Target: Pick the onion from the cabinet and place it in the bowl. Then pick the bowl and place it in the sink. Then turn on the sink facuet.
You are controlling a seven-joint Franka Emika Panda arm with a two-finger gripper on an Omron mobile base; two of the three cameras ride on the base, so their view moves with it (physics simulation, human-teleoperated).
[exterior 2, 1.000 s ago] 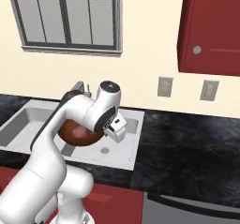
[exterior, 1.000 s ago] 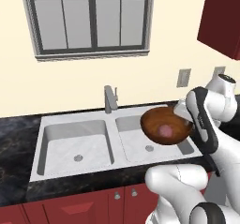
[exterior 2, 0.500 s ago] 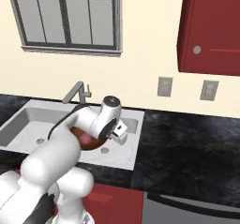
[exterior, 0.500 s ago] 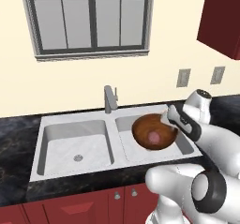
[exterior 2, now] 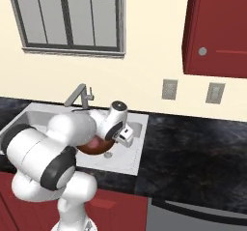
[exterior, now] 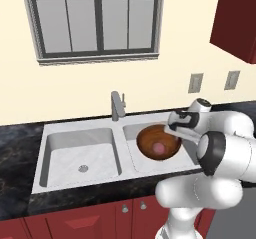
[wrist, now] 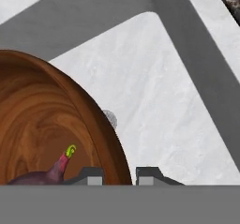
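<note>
Left base view: bowl (exterior: 158, 143) sits lower inside sink (exterior: 80, 153), jaws clamped on its rim.

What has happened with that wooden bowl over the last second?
The gripper, shut on the bowl rim, has carried it down and leftward into the sink's right basin. The onion stayed inside the bowl; the grip never let go. The faucet is untouched.

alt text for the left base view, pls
The white arm's pincer grips the rim of the brown wooden bowl, holding it in the right basin of the pale double sink; the pink onion lies inside the bowl. The grey faucet stands behind the sink, under a window.
</note>
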